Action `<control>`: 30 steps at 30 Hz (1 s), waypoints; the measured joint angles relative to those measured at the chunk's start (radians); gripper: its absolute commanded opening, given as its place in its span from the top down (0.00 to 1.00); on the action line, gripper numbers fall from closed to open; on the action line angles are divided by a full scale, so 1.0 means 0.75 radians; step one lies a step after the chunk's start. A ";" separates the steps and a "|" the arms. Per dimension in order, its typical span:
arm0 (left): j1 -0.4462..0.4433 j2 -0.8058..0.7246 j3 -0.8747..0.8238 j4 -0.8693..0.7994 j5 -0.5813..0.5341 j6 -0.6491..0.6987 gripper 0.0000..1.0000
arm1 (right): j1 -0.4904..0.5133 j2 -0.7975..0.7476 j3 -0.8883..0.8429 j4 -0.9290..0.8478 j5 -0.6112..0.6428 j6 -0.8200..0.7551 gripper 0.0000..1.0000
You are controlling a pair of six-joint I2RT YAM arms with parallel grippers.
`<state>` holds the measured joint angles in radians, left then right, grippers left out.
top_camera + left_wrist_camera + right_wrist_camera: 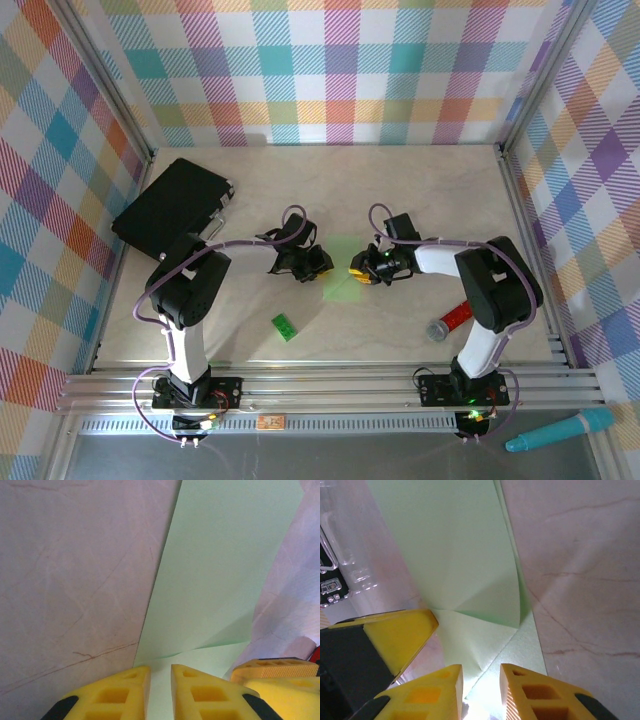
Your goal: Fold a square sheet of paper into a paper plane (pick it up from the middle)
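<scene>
Left end effector [160, 670] at paper [220, 570] edge

Overhead camera looks down from behind the arms [185, 290]; both wrist cameras hover close over one green paper [225, 570].

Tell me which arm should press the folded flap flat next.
Likely right: the right pincer sits behind the folded flap of the square sheet of paper; the left pincer faces its edge.

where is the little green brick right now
In the top view, the green brick lies on the table left of centre, nearer the front edge than the pale-green paper, just right of the left arm.
</scene>
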<state>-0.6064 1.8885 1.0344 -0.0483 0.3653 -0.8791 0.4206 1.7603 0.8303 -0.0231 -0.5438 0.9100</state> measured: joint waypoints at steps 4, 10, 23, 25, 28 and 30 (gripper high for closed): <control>0.001 0.000 -0.004 0.004 0.001 0.000 0.80 | 0.000 0.021 0.008 -0.002 0.020 0.002 0.74; 0.001 0.000 -0.004 0.005 0.001 -0.004 0.80 | 0.001 0.032 0.021 -0.005 0.025 0.004 0.75; 0.001 -0.001 -0.005 0.005 0.001 -0.006 0.80 | 0.013 0.058 0.020 0.103 -0.040 0.004 0.77; 0.001 -0.001 -0.005 0.005 0.001 -0.006 0.80 | 0.017 0.058 0.018 0.125 -0.048 0.005 0.78; 0.001 -0.001 -0.005 0.005 0.002 -0.006 0.80 | 0.027 0.060 0.015 0.139 -0.054 0.004 0.80; 0.001 -0.002 -0.005 0.005 0.003 -0.005 0.80 | 0.034 0.062 0.012 0.143 -0.055 0.003 0.82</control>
<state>-0.6060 1.8870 1.0309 -0.0448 0.3676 -0.8829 0.4461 1.8069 0.8391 0.0845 -0.5854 0.9123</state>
